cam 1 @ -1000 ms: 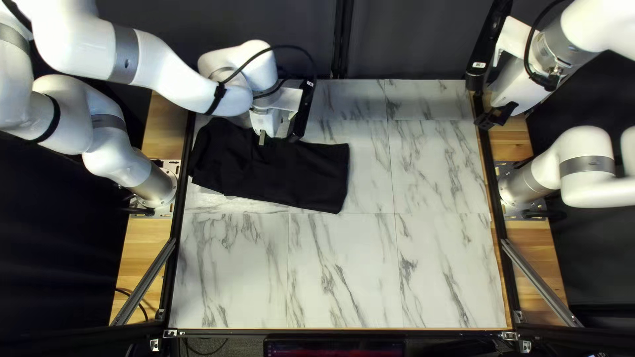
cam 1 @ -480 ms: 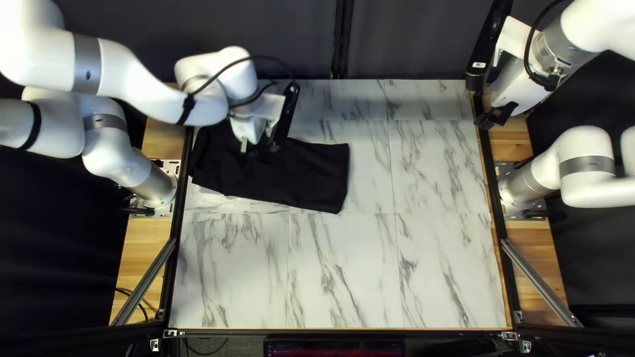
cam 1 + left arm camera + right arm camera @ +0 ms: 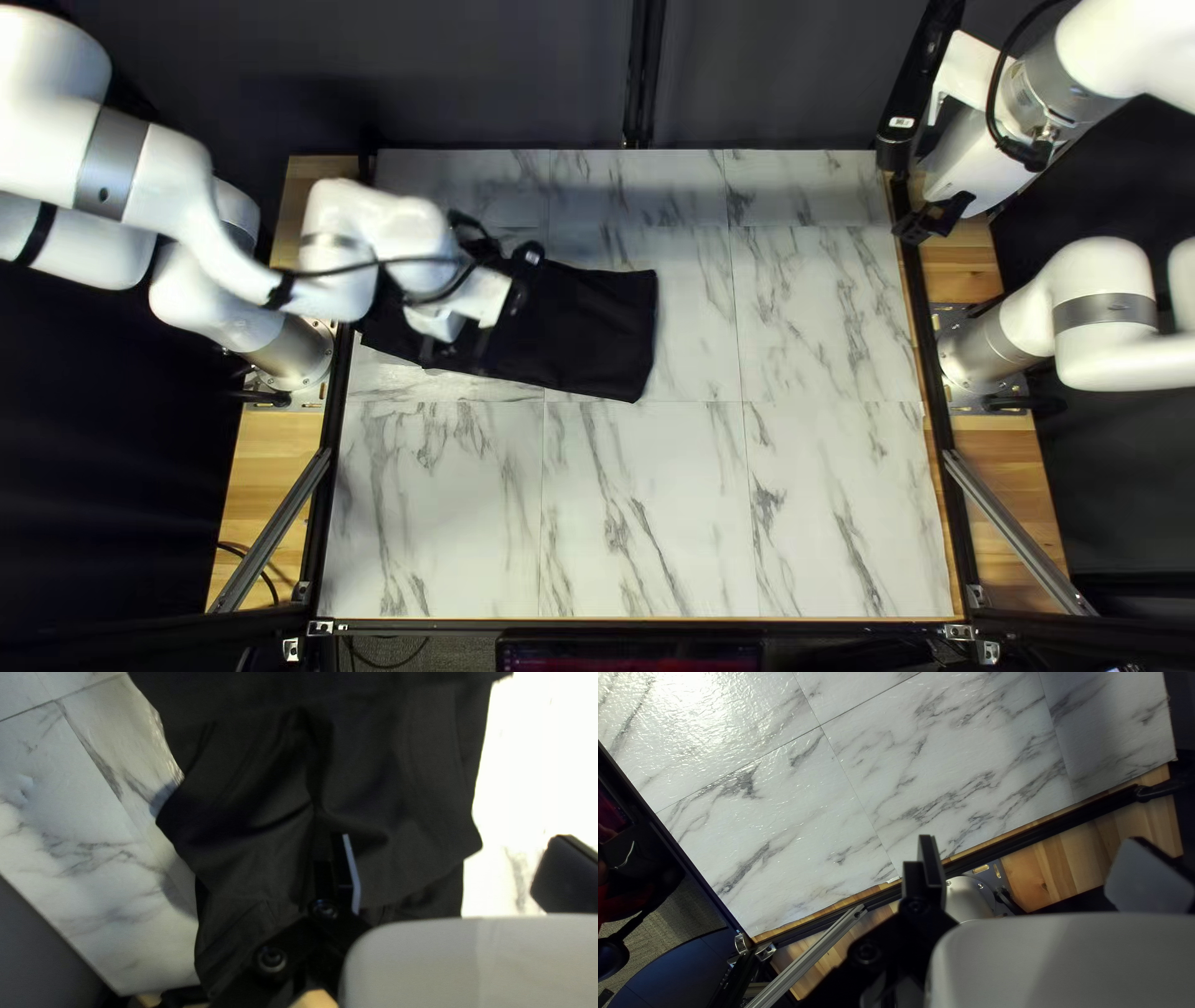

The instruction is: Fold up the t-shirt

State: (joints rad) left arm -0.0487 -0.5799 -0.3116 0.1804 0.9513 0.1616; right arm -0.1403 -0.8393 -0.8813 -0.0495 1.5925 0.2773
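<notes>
Over the black t-shirt (image 3: pixel 585 326) the left tool (image 3: pixel 458 345) is held wide open, empty; well apart from it, the right tool (image 3: pixel 936 219) is likewise.

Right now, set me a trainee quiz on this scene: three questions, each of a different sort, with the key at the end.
1. Multiple choice. In the top left view, where on the table does the shirt lie?
a) along the near edge
b) at the right
c) at the left, toward the far side

2. True or false. The left gripper and the right gripper both stand open.

3. Fill the gap. In the top left view, the ____ arm reaches over the shirt.

Key: 1 c; 2 true; 3 left.
</notes>
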